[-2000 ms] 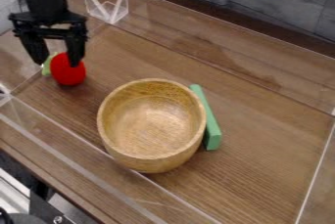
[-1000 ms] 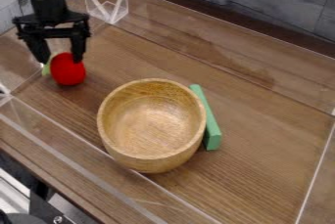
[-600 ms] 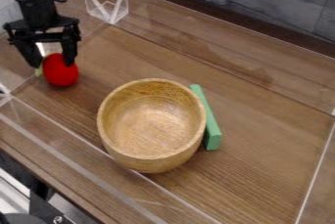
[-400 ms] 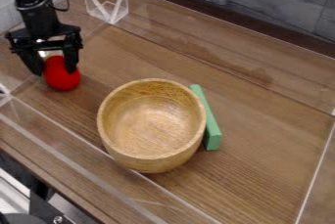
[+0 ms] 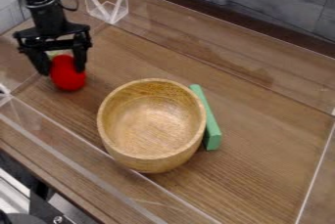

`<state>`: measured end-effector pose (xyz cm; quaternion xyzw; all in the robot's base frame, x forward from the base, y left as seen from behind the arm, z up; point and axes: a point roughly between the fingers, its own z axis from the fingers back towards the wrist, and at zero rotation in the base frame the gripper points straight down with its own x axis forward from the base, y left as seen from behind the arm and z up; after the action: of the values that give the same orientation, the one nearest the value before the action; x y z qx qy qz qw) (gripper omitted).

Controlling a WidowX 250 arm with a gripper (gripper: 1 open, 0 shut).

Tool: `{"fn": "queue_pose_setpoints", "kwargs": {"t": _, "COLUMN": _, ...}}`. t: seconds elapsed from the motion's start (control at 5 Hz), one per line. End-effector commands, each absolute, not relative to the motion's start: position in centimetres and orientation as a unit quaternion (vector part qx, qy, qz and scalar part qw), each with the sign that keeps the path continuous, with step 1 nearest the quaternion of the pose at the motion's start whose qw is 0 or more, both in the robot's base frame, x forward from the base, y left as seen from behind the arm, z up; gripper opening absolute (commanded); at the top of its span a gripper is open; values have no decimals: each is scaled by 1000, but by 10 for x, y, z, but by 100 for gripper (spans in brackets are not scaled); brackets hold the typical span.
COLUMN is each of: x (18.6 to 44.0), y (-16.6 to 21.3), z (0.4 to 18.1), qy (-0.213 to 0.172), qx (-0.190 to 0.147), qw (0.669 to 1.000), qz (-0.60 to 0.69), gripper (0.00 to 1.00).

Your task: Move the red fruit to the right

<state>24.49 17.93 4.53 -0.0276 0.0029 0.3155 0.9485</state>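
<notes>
"How does your claw [image 5: 53, 49] look from where you sit?"

"You have it wide, its dark, angular fingers spread apart; they hang at the upper left of your view, over the red fruit [image 5: 67, 74], and you have nothing gripped between them that I can make out."

"And the fruit itself; where do you find it?"

"You find it just below the claw, toward the left side of the wooden table [image 5: 249, 91]; it is a rounded oval, smooth and bright red, with a little green showing at its upper left; the claw hides part of its top, so you cannot tell whether a finger touches it."

"What shapes lie beyond it?"

"To the right of the fruit and nearer the bottom of your view, you have the big bowl [image 5: 152, 125]; it is round and open, tan like pale wood, with a smooth curved wall and a thick rim; the fruit lies outside it, apart from the rim. Just beside the bowl's right edge you see the green block [image 5: 210, 128], long, narrow and flat, lying at a slant."

"And the surface under all this?"

"You are looking at brown wood with fine streaks of grain; a pale line [image 5: 98, 161] runs diagonally across its lower left."
</notes>
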Motion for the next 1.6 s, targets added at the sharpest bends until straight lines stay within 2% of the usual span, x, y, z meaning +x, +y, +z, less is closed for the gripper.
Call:
{"fn": "queue_pose_setpoints", "kwargs": {"t": 0.0, "x": 263, "y": 197, "z": 71, "qy": -45, "qx": -16, "qw": 943, "qz": 329, "gripper": 100}}
{"fn": "queue_pose_setpoints", "kwargs": {"t": 0.2, "x": 264, "y": 199, "z": 65, "qy": -44, "qx": -13, "qw": 940, "qz": 339, "gripper": 0}}
{"fn": "queue_pose_setpoints", "kwargs": {"t": 0.6, "x": 276, "y": 188, "z": 90, "qy": -57, "qx": -22, "qw": 940, "qz": 336, "gripper": 0}}
{"fn": "queue_pose_setpoints", "kwargs": {"t": 0.8, "x": 279, "y": 167, "z": 97, "qy": -62, "qx": -32, "qw": 947, "qz": 313, "gripper": 0}}
{"fn": "queue_pose_setpoints", "kwargs": {"t": 1.0, "x": 281, "y": 137, "z": 101, "qy": -64, "qx": -43, "qw": 958, "qz": 277, "gripper": 0}}
{"fn": "queue_pose_setpoints", "kwargs": {"t": 1.4, "x": 295, "y": 46, "z": 128, "qy": -60, "qx": -63, "qw": 989, "qz": 120, "gripper": 0}}
